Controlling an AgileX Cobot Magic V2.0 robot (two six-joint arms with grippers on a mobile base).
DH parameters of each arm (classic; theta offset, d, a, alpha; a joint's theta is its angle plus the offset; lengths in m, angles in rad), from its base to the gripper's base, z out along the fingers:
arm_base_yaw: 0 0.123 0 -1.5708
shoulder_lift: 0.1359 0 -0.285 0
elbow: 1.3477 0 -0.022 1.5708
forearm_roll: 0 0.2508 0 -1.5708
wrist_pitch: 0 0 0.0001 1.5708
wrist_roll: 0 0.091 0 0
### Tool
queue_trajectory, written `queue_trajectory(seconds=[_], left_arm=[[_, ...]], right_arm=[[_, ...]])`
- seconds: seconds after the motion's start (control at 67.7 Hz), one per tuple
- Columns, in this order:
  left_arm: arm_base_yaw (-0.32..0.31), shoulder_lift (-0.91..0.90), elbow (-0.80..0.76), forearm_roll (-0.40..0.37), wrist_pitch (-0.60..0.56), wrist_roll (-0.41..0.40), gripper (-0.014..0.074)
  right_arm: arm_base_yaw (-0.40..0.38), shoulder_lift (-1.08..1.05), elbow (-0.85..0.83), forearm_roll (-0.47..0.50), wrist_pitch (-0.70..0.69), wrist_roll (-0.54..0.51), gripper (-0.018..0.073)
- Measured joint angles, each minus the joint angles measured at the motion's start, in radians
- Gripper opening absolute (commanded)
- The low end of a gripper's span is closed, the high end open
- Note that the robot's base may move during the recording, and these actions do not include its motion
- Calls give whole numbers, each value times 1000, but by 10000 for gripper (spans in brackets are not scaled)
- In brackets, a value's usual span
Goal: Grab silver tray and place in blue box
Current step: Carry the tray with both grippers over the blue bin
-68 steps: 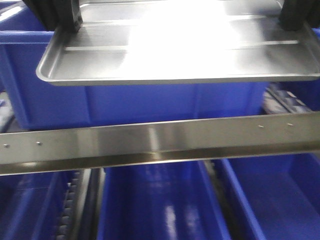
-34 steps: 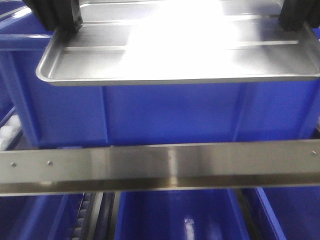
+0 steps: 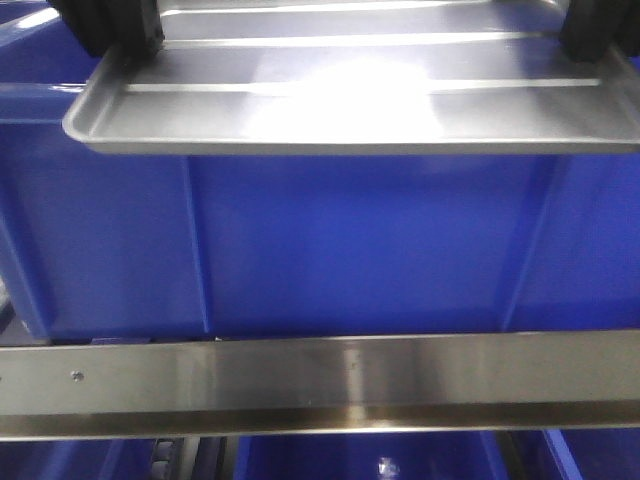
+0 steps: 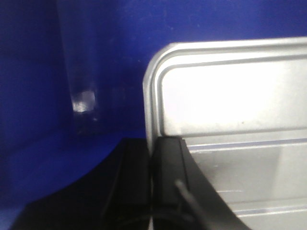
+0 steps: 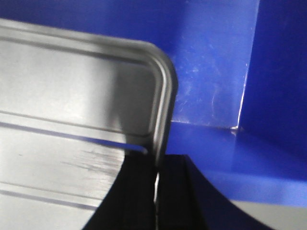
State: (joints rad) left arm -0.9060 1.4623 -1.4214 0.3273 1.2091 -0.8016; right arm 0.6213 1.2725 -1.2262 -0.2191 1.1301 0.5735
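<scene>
Exterior front-facing view: the blue box (image 3: 350,250) fills the middle, and the silver tray (image 3: 350,110) hangs level at its top edge. The left claw (image 4: 151,163) pinches the tray's left rim, and the right claw (image 5: 157,172) pinches its right rim.

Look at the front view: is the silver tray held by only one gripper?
No, the left gripper clamps the silver tray at its left end and the right gripper at its right end.
</scene>
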Motion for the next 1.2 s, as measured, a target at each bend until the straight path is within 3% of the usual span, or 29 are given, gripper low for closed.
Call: queue_trajectory(seconds=[1.197], left_arm=[[0, 0, -2, 0, 0, 0, -105]], right_arm=[[0, 0, 0, 0, 0, 1, 57]])
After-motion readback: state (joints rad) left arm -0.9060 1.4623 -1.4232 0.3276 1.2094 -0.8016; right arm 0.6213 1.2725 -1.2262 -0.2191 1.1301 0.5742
